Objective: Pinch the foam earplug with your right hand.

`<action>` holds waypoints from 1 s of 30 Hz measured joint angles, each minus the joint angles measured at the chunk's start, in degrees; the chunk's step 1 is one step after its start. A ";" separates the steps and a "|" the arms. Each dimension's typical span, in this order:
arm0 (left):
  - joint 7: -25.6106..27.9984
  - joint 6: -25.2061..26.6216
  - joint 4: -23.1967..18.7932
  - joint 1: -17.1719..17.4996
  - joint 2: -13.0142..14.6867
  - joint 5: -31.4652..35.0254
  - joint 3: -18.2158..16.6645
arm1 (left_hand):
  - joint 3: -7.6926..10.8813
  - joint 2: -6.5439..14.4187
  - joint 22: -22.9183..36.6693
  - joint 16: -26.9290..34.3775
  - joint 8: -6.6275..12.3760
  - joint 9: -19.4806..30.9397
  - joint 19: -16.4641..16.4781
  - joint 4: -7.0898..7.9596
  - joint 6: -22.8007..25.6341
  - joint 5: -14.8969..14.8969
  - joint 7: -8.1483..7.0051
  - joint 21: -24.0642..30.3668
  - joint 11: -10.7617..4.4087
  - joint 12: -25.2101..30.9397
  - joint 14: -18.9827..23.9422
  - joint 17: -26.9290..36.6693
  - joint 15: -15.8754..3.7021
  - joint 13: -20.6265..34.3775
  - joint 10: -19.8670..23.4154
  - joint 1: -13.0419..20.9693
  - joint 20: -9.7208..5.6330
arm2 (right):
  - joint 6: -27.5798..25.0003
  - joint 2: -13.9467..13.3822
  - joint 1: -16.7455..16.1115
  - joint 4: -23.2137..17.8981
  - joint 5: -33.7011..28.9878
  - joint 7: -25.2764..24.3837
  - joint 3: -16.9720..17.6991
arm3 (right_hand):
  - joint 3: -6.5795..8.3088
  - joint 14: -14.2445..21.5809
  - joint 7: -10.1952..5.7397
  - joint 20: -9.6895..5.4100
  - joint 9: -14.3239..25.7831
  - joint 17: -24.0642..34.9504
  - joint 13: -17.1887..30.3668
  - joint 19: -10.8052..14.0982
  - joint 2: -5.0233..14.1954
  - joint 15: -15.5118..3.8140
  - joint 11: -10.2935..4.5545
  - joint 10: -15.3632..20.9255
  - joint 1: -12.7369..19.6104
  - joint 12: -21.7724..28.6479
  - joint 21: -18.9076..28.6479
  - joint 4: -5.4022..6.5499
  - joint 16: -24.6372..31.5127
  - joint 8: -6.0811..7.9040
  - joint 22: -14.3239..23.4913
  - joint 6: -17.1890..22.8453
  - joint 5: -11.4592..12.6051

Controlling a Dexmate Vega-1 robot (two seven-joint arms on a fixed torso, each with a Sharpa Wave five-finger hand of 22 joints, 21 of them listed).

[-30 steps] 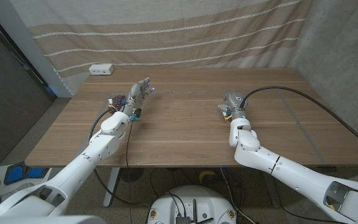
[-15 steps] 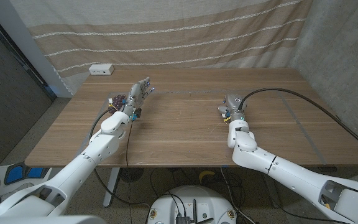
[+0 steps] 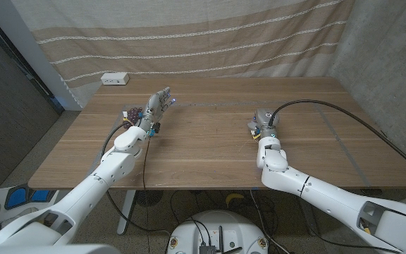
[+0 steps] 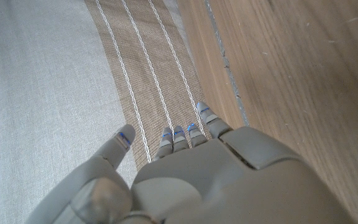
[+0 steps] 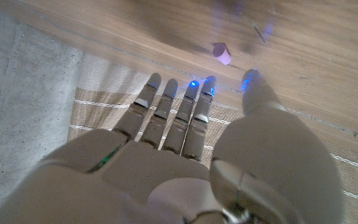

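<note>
The foam earplug (image 5: pixel 222 53) is a small pale pink cylinder lying on the wooden table, seen in the right wrist view. My right hand (image 5: pixel 191 149) hovers over it with its fingers partly curled; the fingertips (image 5: pixel 194 87) stop just short of the plug and hold nothing. In the head view the right hand (image 3: pixel 263 122) is right of the table's middle. My left hand (image 3: pixel 158 106) is raised at the table's left, fingers extended and holding nothing, and the left wrist view shows this left hand (image 4: pixel 197 174) from behind.
A white power strip (image 3: pixel 115 78) lies at the back left corner of the table (image 3: pixel 203 152). A black cable (image 3: pixel 330 106) arcs from my right wrist across the right side. A striped curtain (image 3: pixel 189 42) hangs behind the table.
My right hand has drawn slightly back toward me and lower over the table. The left hand has not moved.
</note>
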 measured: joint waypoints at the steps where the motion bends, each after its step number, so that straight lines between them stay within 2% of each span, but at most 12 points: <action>1: -0.01 0.00 0.00 0.00 0.00 0.00 0.00 | 0.00 0.00 0.00 0.00 0.00 0.00 0.00 0.00 0.00 0.00 0.00 0.00 0.00 0.00 0.00 0.00 0.00 0.00 0.00 0.00 0.00 | 0.00 0.02 0.03 0.06 0.00 0.00 -0.03 | 0.00 0.00 0.00 -0.11 0.00 0.00 0.00 0.11 0.00 0.00 -0.16 0.16 0.00 0.00 0.00 0.00 0.00 0.13 0.00 0.00 0.00; 5: -0.11 0.00 -0.07 0.02 0.09 0.00 -0.01 | 0.00 0.00 0.00 0.00 0.00 0.00 0.00 0.00 0.00 0.00 0.00 0.00 0.00 0.00 0.00 0.00 0.00 0.00 0.00 0.00 0.00 | -0.54 0.30 0.40 0.95 -0.01 -0.02 -0.49 | -0.25 0.04 0.00 -0.10 0.00 0.26 0.24 0.10 0.01 -0.04 -0.18 0.22 0.02 0.00 0.00 -0.25 0.45 0.40 0.00 0.63 0.00; 7: -0.17 0.00 -0.09 0.02 0.11 0.00 -0.02 | 0.00 0.00 0.00 0.00 0.00 0.00 0.00 0.00 0.00 0.00 0.00 0.00 0.00 0.00 0.00 0.00 0.00 0.00 0.00 0.00 0.00 | -0.67 0.39 0.56 1.27 -0.01 -0.04 -0.66 | -0.35 0.31 0.10 -0.10 -0.01 0.48 0.26 0.10 0.66 -0.32 0.04 0.44 0.68 0.17 0.00 -0.14 0.45 0.52 0.00 1.06 0.00; 12: -0.23 0.00 -0.14 0.02 0.17 0.00 -0.06 | 0.00 0.00 0.00 0.00 0.00 0.00 0.00 0.00 0.00 0.00 0.00 0.00 0.00 0.00 0.00 0.00 0.00 0.00 0.00 0.00 0.00 | -0.98 0.62 0.91 1.97 0.05 -0.14 -1.03 | -0.58 0.66 0.61 -0.31 0.10 1.06 0.86 0.31 -0.13 -0.05 0.03 1.66 1.51 0.62 0.00 0.04 1.40 1.58 0.00 3.13 -0.26; 18: -0.35 -0.13 -0.18 0.02 0.24 0.01 -0.09 | -0.02 0.00 0.00 0.00 0.00 0.00 0.00 -0.02 0.00 0.00 0.00 0.00 0.00 0.00 0.00 0.01 0.00 0.00 0.00 0.00 0.00 | -1.41 0.80 1.37 2.67 0.26 -0.22 -1.59 | -0.96 1.37 0.60 -0.51 0.26 2.20 1.85 0.51 1.40 -0.15 -1.12 3.42 3.04 1.49 0.00 -0.34 2.58 3.26 -0.01 6.78 -0.71; 22: -0.48 -0.26 -0.18 0.00 0.25 0.01 -0.10 | -0.18 0.00 0.00 0.00 0.00 0.00 0.00 -0.18 0.00 0.00 0.00 0.00 0.00 0.00 0.00 0.01 0.00 0.00 0.00 0.00 0.00 | -1.54 0.86 1.53 2.99 0.41 -0.31 -1.80 | -0.99 1.97 0.52 -0.92 0.26 2.84 2.56 0.90 3.39 -0.10 -1.41 4.33 5.06 1.77 0.00 -0.44 3.38 3.90 -0.01 7.91 -1.10; 27: -0.63 -0.37 -0.18 -0.02 0.26 0.01 -0.11 | -0.17 0.00 0.00 0.00 0.00 0.00 0.00 -0.17 0.00 0.00 0.00 0.00 0.00 0.00 0.00 0.01 0.00 0.00 0.00 0.00 0.00 | -1.54 0.90 1.87 3.50 0.53 -0.40 -2.18 | -0.78 2.37 0.76 -1.24 0.22 3.53 3.16 0.58 3.25 -0.31 -1.72 5.25 6.11 2.20 0.00 -0.64 4.01 4.46 -0.01 9.21 -1.55; 30: -0.64 -0.39 -0.19 -0.02 0.27 0.01 -0.13 | -0.40 0.00 0.00 0.00 0.00 0.00 0.00 -0.40 0.00 0.00 0.00 0.00 0.00 0.00 0.00 0.01 0.00 0.00 0.00 0.00 0.00 | -1.42 0.92 2.12 3.85 0.65 -0.44 -2.39 | -0.79 2.57 0.77 -1.47 0.20 3.94 3.45 0.81 4.15 -0.11 -1.93 6.28 7.02 2.81 0.22 -0.64 4.24 5.13 -0.01 10.73 -2.00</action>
